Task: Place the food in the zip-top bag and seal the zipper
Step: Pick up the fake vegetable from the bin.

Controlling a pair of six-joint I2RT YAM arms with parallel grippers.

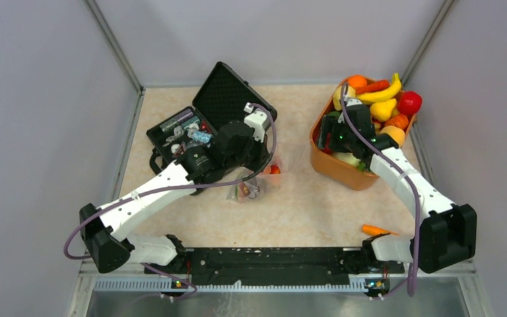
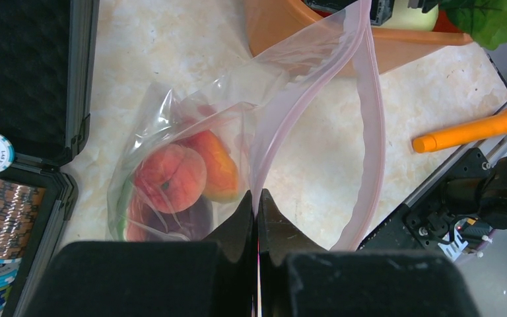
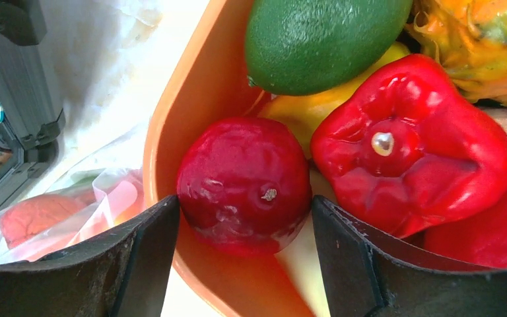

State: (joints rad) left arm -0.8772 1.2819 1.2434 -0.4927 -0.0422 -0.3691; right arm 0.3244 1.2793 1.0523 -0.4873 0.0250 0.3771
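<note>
Orange stick [image 1: 377,230] lies nearest, beside the right arm base [image 1: 445,238]. Mid-table, left gripper [image 2: 257,201] is closed tight on the mouth edge of the zip-top bag [image 2: 165,112]; the zipper [image 2: 371,132] gapes unsealed. Inside the bag: a peach [image 2: 170,177] and further pieces. Beyond, right gripper [image 3: 245,205] has jaws apart, flanking a dark red fruit [image 3: 244,181] in the orange bin [image 3: 198,99], beside a red pepper [image 3: 409,145]. Farthest left: the open black case [image 1: 228,92], just behind the bag.
</note>
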